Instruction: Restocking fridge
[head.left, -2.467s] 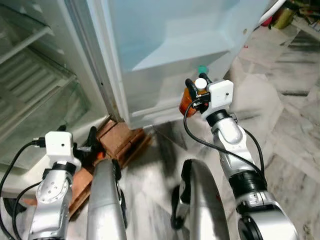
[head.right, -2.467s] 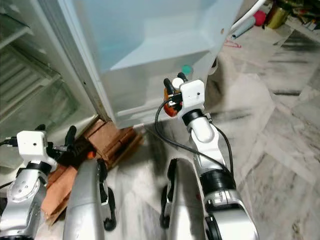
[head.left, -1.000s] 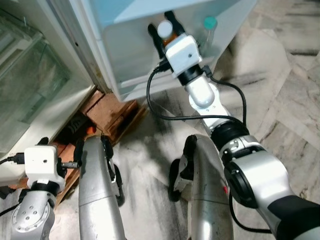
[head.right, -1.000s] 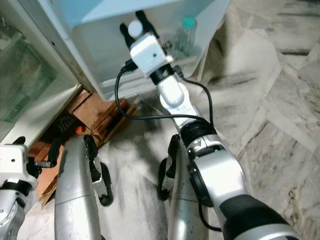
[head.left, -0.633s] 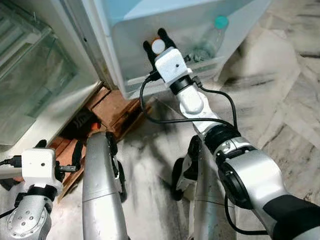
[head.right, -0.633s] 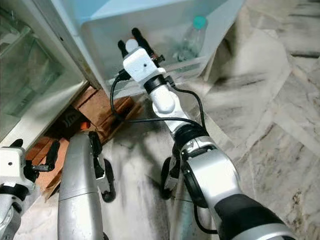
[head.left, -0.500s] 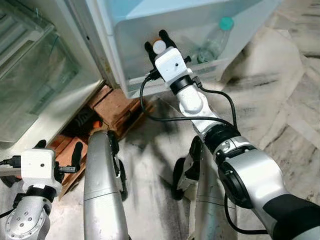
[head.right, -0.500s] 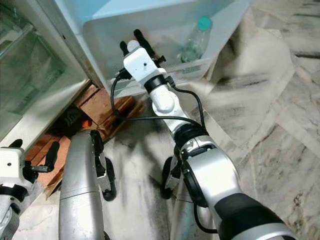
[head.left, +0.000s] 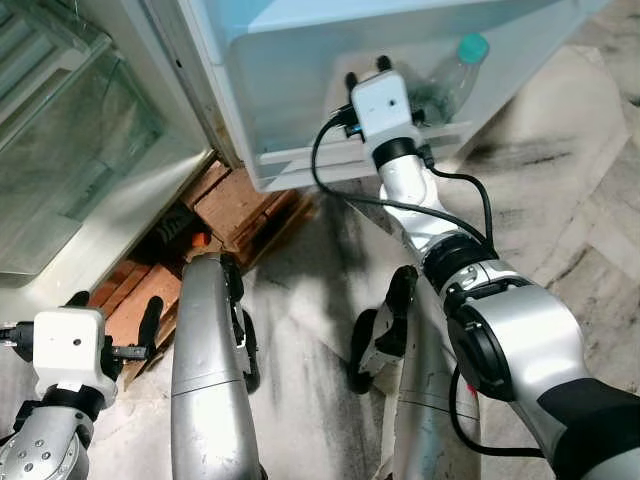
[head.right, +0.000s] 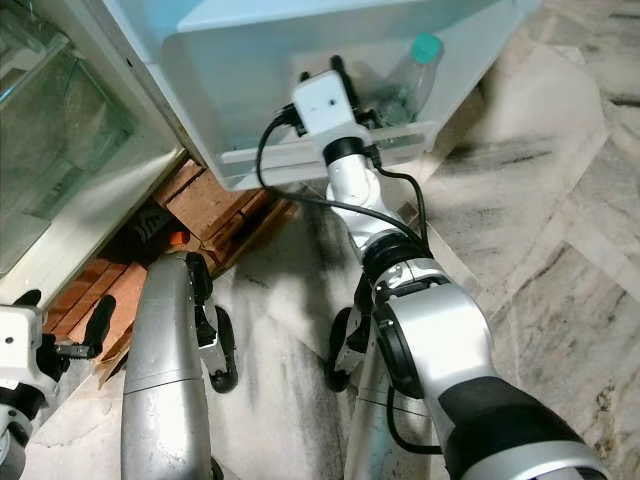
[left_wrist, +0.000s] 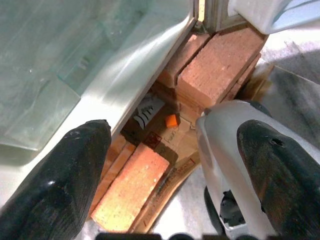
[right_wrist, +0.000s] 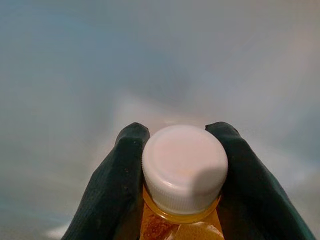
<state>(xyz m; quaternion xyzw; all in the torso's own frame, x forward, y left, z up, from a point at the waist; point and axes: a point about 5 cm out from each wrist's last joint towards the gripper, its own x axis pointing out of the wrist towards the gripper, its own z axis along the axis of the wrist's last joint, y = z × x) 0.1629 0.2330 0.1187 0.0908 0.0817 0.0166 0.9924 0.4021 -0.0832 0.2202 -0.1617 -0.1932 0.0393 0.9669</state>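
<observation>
**Orange bottle reaches the fridge door bin, not yet let go**

The right gripper (right_wrist: 182, 200) is clamped on an orange bottle (right_wrist: 183, 170), its two black fingers (right_wrist: 112, 185) pressed to either side of the neck just under the white cap. In the left eye view the right arm stretches up to the top centre of the frame, and the gripper's white wrist block sits over the pale door bin (head.left: 300, 165) of the open fridge door. A clear bottle with a teal cap (head.left: 455, 70) already leans in the same bin, at the upper right of the frame, just beside the gripper.

Judged from this, the task is partly done: one bottle is stocked, and the orange one is at or inside the bin but not released. What seems left is to set it on the bin floor, open the fingers and pull the arm out.

The left gripper (left_wrist: 175, 165) hangs idle at the lower left of the head views, its fingers spread apart, above a stack of bricks (left_wrist: 215, 65) under the fridge. A small orange piece (left_wrist: 172, 120) lies among them; what it is cannot be made out.

Much is hidden. The wrist block covers the orange bottle in both eye views, so whether its base touches the bin floor cannot be told. The right wrist view gives just cap, neck and a blurred pale wall behind. The fridge's glass shelves (head.left: 70, 150) at the upper left are cut off by the frame edge.
</observation>
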